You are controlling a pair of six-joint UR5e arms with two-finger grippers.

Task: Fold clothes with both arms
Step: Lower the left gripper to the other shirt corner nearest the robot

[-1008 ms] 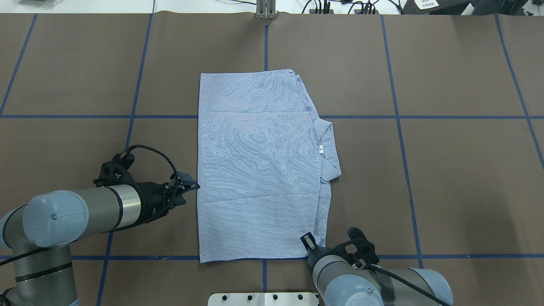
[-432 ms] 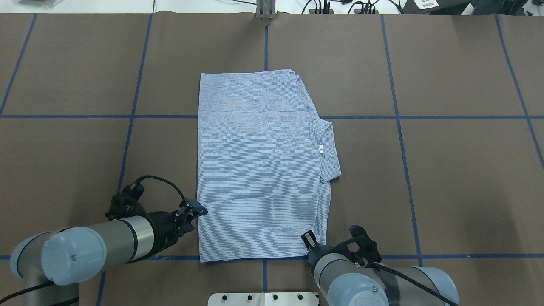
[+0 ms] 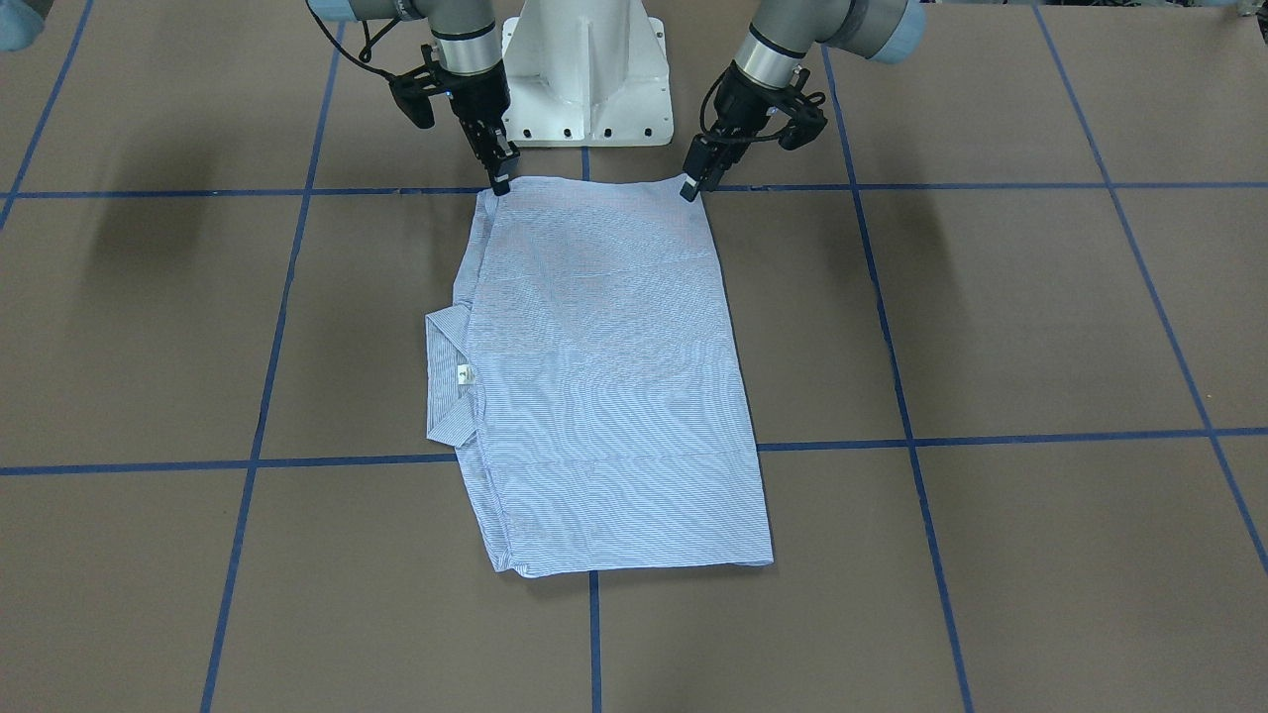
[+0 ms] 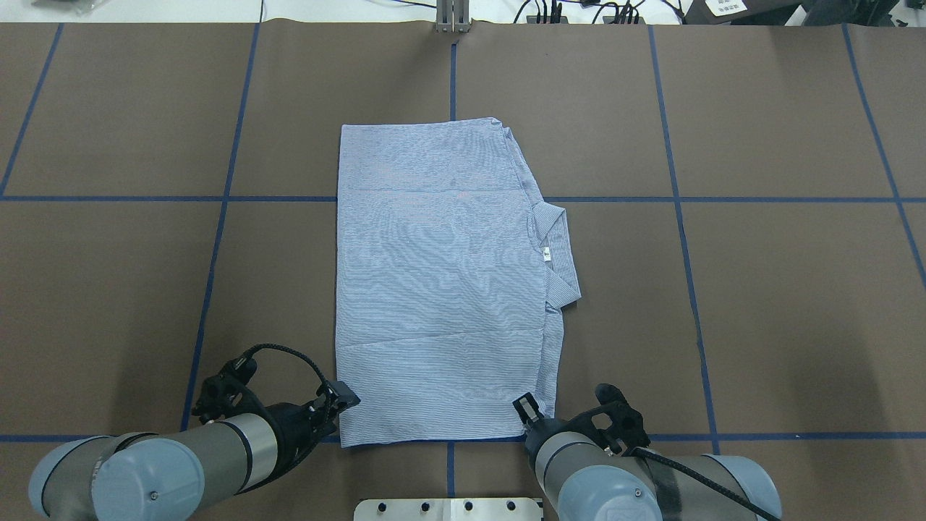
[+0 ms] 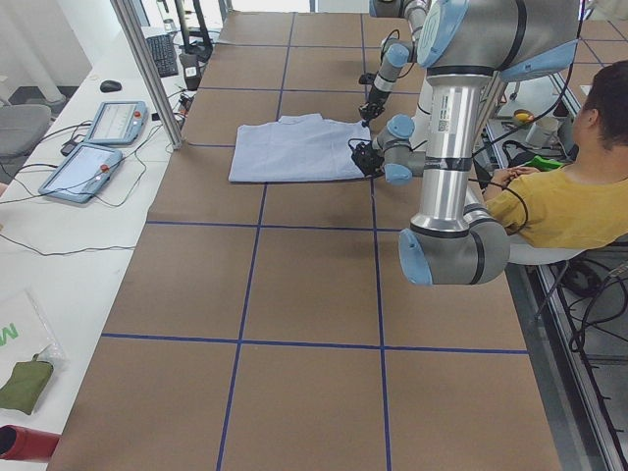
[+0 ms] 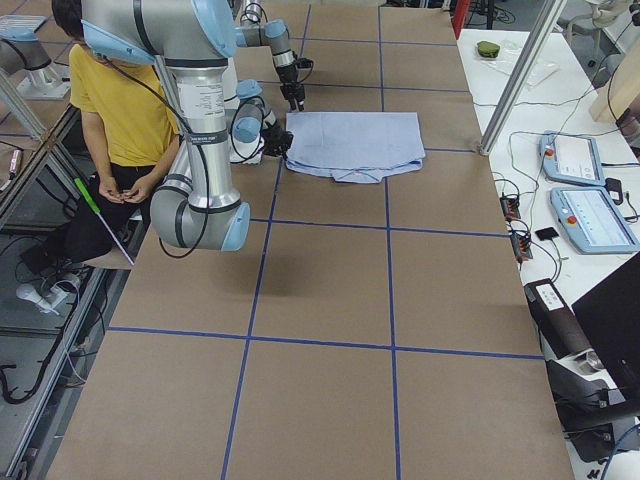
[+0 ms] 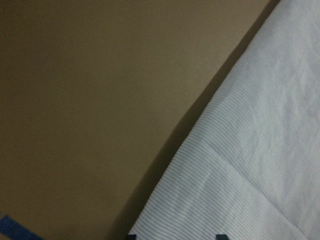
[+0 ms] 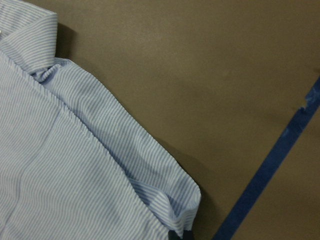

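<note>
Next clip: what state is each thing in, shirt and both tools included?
shirt: folded into a rectangle, lying flat on the table.
collar: sticks out past the fold on the robot's right, neck label showing.
left tool: open at the shirt's near left corner, fingertips apart over the cloth.
right tool: appears shut on the shirt's near right corner.

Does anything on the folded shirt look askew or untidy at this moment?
Yes. The shirt has a straight edge on the robot's left side, but on its right side the collar juts out past the folded edge, and the corner by the right tool is rolled and bunched instead of lying flat.
</note>
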